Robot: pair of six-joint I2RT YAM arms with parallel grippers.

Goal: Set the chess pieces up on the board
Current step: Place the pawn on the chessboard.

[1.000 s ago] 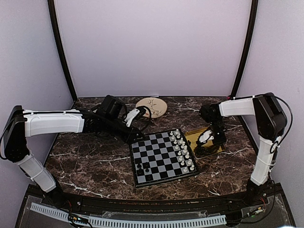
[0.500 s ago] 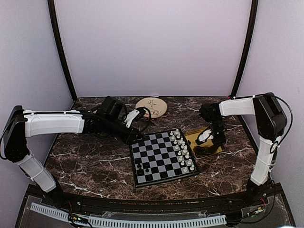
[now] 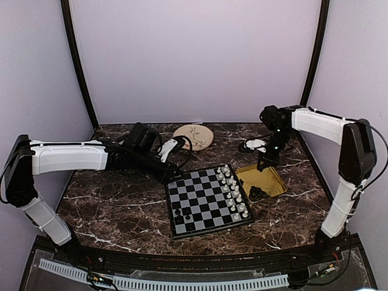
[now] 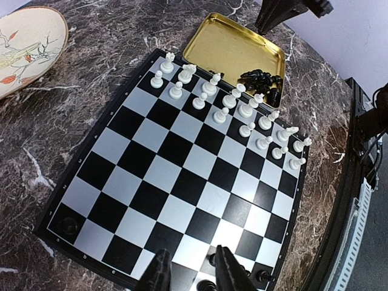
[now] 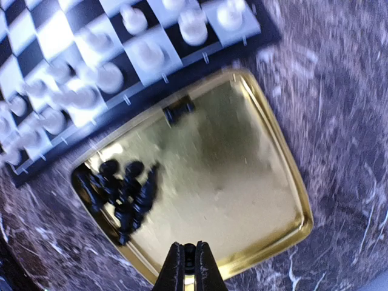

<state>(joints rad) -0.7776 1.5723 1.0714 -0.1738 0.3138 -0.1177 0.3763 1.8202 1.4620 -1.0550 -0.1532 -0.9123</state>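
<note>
**A:** so how are the arms sitting rn?
**B:** left arm (image 3: 66, 156) lies low, reaching inward, left hand (image 4: 191, 276) gaping a little. right arm (image 3: 315, 124) is low too, right hand (image 5: 189, 264) points down, squeezed tight

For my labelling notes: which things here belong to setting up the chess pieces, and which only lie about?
Belong: black chess pieces, board, yellow tray holding them, white pieces already on the board.
Lying about: round painted plate.
</note>
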